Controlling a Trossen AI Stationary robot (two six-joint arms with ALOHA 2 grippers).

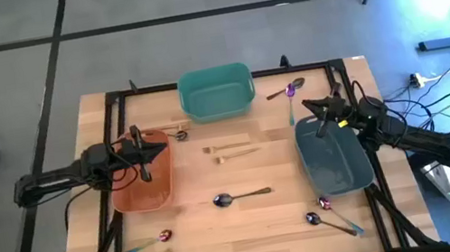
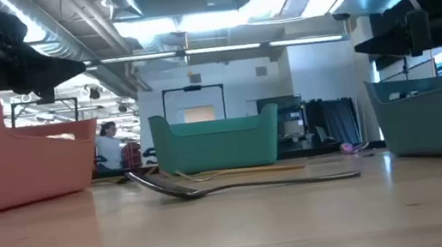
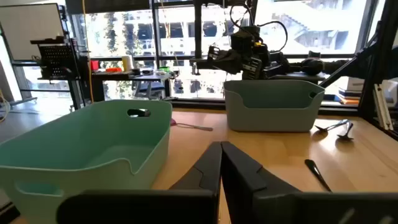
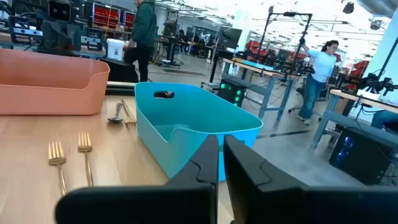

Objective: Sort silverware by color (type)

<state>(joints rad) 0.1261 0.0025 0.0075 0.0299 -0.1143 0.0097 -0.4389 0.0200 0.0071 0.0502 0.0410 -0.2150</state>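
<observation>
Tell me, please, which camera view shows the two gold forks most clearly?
The right wrist view: both gold forks lie close, tines plainly visible. The high view shows them small, mid-table. In the low view they show only as a thin gold line before the teal bin. The left wrist view misses them.

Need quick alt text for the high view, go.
Both arms hover over bins: left gripper above the orange bin, right gripper above the grey-blue bin. Teal bin sits between; silverware lies scattered on the table.

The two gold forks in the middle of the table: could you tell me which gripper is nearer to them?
Left, narrowly. The left gripper hangs over the orange bin, beside the gold forks; the right gripper hangs over the grey-blue bin, slightly farther off.
</observation>
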